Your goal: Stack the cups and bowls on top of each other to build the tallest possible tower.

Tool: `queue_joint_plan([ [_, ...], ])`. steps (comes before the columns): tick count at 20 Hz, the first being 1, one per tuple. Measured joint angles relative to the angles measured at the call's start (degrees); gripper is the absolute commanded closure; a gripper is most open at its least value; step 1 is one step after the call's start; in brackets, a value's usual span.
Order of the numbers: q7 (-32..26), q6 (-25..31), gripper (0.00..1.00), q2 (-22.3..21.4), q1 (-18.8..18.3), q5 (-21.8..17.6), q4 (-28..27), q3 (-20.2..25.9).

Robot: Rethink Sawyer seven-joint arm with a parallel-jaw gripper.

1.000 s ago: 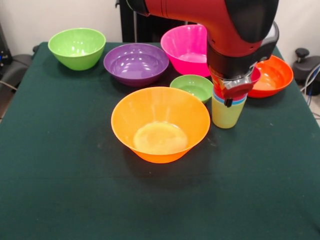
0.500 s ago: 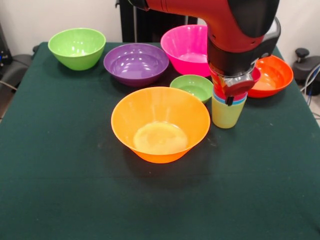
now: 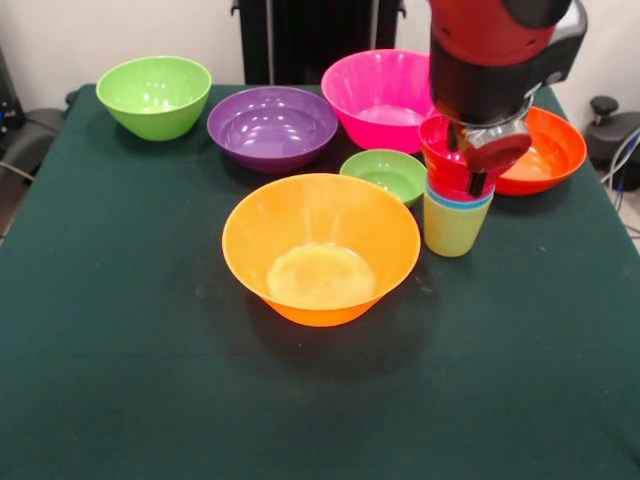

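The tower stands right of centre: a yellow-green cup point(image 3: 452, 228) lowest, a blue cup point(image 3: 456, 200) showing only its rim, a red cup point(image 3: 446, 180) nested in that, and a small red bowl point(image 3: 438, 140) on top. My gripper point(image 3: 482, 170) hangs over the tower's right side, close against the red bowl and partly hiding it. It does not hold the bowl. A big orange bowl point(image 3: 320, 250) sits in the middle, just left of the tower. A small green bowl point(image 3: 385, 175) lies behind the orange one.
A lime green bowl point(image 3: 153, 93) sits at the far left, a purple bowl point(image 3: 272, 125) and a pink bowl point(image 3: 375, 95) along the back, and a red-orange bowl point(image 3: 545, 150) behind the tower at the right. All rest on a dark green cloth point(image 3: 130, 330).
The arm has risen and shifted right, uncovering the small red bowl on top of the nested cups. The tower and the other bowls have stayed where they were.
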Motion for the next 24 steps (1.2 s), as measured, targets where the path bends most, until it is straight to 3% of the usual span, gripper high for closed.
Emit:
queue_joint_plan([
  [12,0.0,4.9,0.00,-0.9,0.1,0.1,-3.2,0.0],
  [18,0.0,4.9,0.00,-0.9,-3.0,-3.0,-4.6,-0.1],
  [24,-0.8,4.9,0.00,-0.8,-9.0,-8.7,-5.7,-0.1],
])
